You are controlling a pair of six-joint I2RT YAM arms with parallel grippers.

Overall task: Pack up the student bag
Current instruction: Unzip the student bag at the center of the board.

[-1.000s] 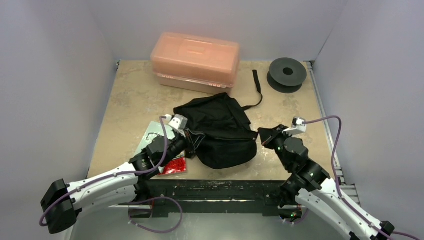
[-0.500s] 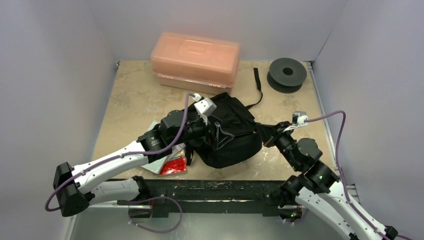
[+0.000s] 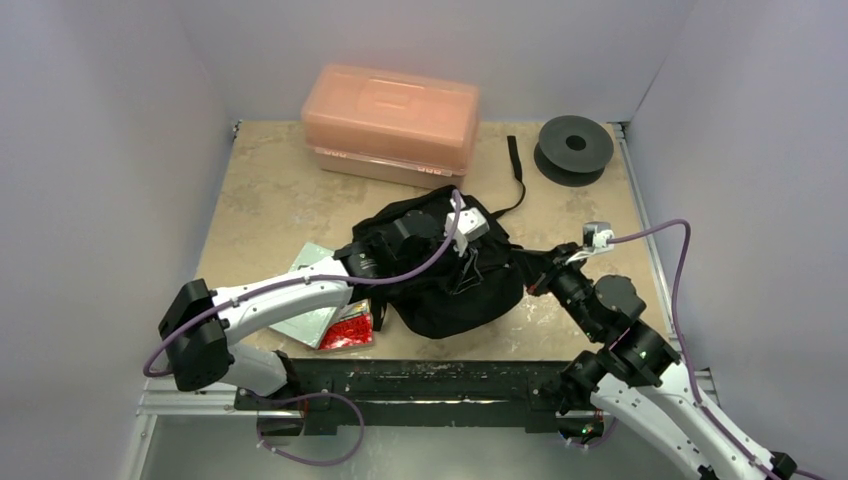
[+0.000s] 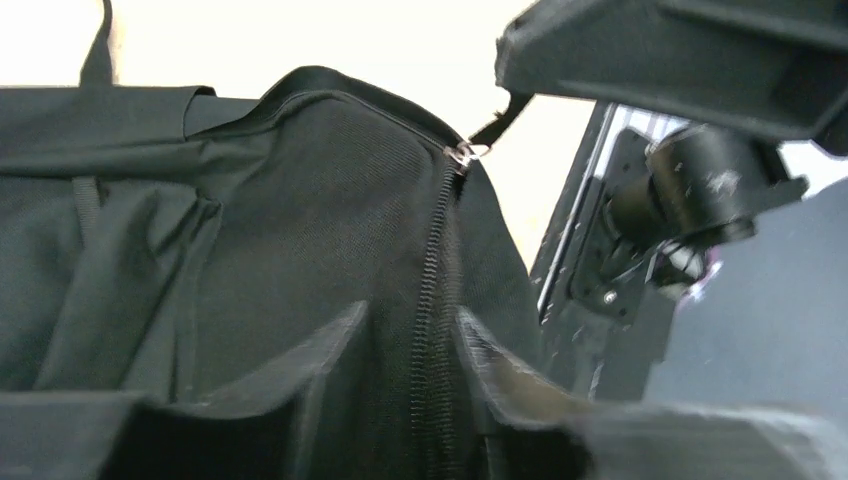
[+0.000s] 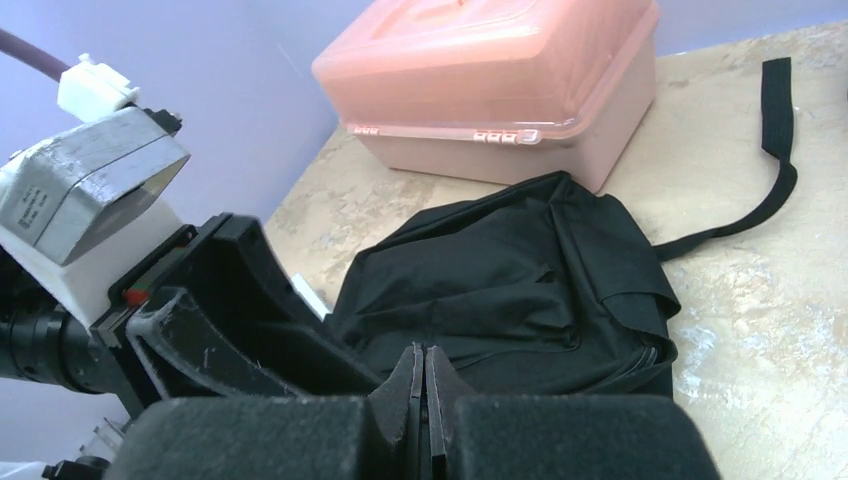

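Beige surface (image 3: 260,200) carries the student bag (image 3: 440,295) at its middle. The right end effector (image 3: 527,272), closed, seems to pinch the zip tab (image 4: 490,125). The left end effector (image 4: 408,345), parted, straddles the zip (image 4: 437,240). It should clamp fabric beside the teeth, then pull steadily. A pink box (image 3: 390,115) stands behind.

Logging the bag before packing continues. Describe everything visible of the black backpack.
The soft black fabric backpack lies slumped and creased mid-table on the beige tabletop, nearer the arms than the translucent orange-pink plastic box. One long strap trails toward the back right. Its zip looks closed where visible. The left hand sits on top, fingers apart astride the zip; the shut right hand seems to pinch the pull tab.
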